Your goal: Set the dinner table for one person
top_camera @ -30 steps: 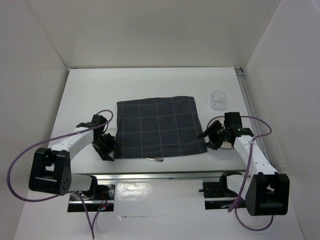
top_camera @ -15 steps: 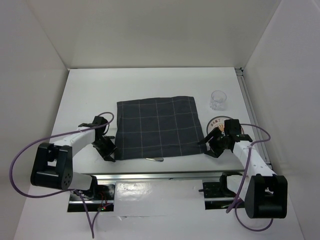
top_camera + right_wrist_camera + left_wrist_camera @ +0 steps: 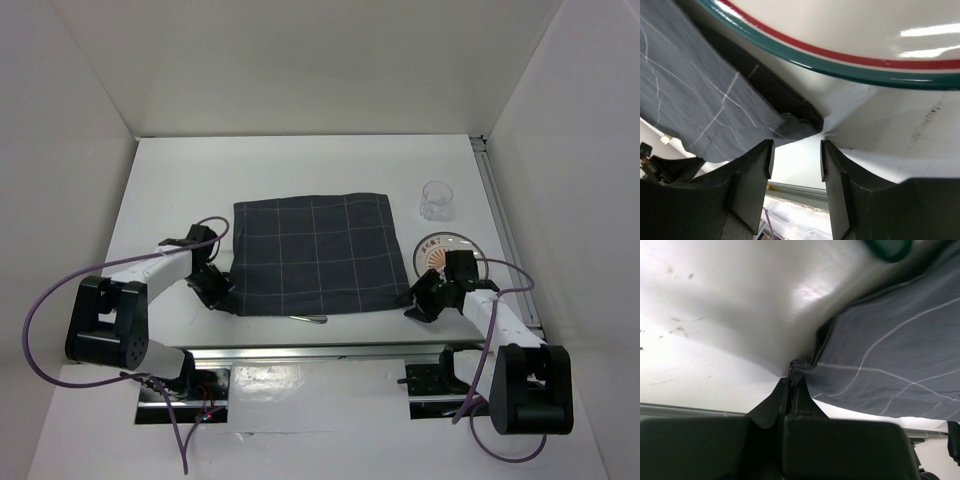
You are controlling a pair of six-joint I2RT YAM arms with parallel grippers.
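The dinner table (image 3: 300, 170) is the white surface under everything. A dark grey cloth (image 3: 318, 255) with pale grid lines lies flat in its middle. My left gripper (image 3: 222, 297) is at the cloth's near-left corner, and in the left wrist view the left gripper (image 3: 791, 376) is shut on that bunched corner of the cloth (image 3: 890, 355). My right gripper (image 3: 418, 305) is at the near-right corner. It stands open in the right wrist view, the right gripper (image 3: 796, 152) just short of the crumpled cloth corner (image 3: 795, 125), with nothing between its fingers.
A plate (image 3: 447, 250) with a green and red rim lies right of the cloth, close above the right gripper; its rim (image 3: 840, 62) fills the top of the right wrist view. A clear cup (image 3: 436, 200) stands behind it. A metal utensil (image 3: 310, 319) lies at the cloth's front edge.
My left gripper has shut on the cloth's near-left corner. The right arm has drawn back off the plate toward the near edge and now sits at the cloth's near-right corner.
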